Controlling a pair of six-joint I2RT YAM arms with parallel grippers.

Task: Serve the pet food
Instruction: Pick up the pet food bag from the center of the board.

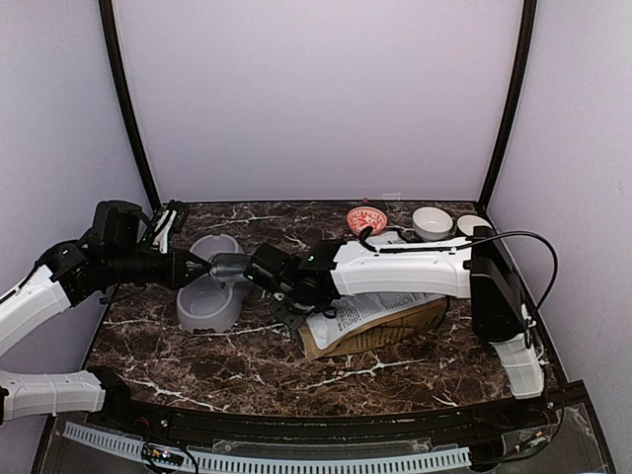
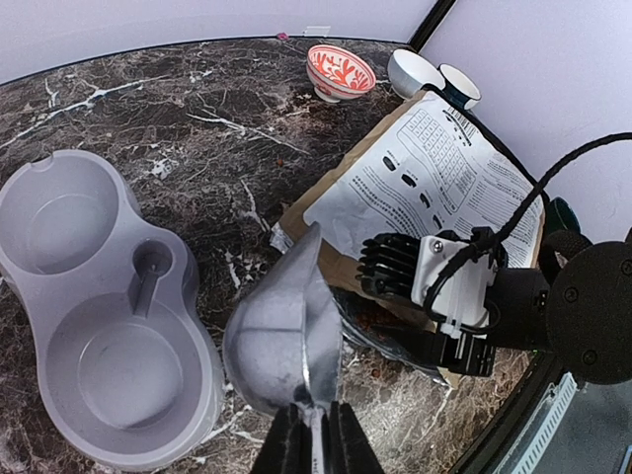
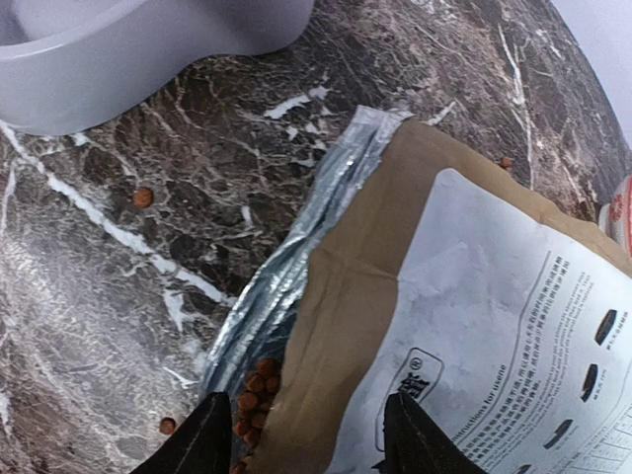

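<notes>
- Currently, by judgement, the task stands at an early stage: no pellets show in either compartment of the grey double bowl [image 2: 109,365].
- Location of the pet food [image 3: 259,390]: a cluster of reddish-brown pellets sits inside the open mouth of the dog-food bag [image 3: 474,326], against its foil lining. A few stray pellets lie on the marble table [image 1: 247,365] between the bag and the bowl.
- Position of the bag: flat on the table, white printed panel facing up, mouth turned toward the double bowl.
- State of the left gripper [image 2: 314,444]: fingers clenched on the handle of a metal scoop [image 2: 281,341]. The scoop hangs just beside the bowl on the bag side, its lip pointing at the bag mouth. No pellets show inside it.
- State of the right gripper [image 3: 308,439]: fingers spread wide apart, one on each side of the bag's upper flap near the mouth, with nothing clamped between them. Whether the tips press on the flap cannot be told.
- Done, as far as shown: scoop in hand, bag mouth open, pellets exposed.
- Left to do, by judgement: load the scoop at the bag mouth, carry it over a bowl compartment, tip it out.
- Other items: a red patterned bowl [image 2: 341,71] and two white bowls [image 2: 415,71] stand at the far edge, well apart from the work.
</notes>
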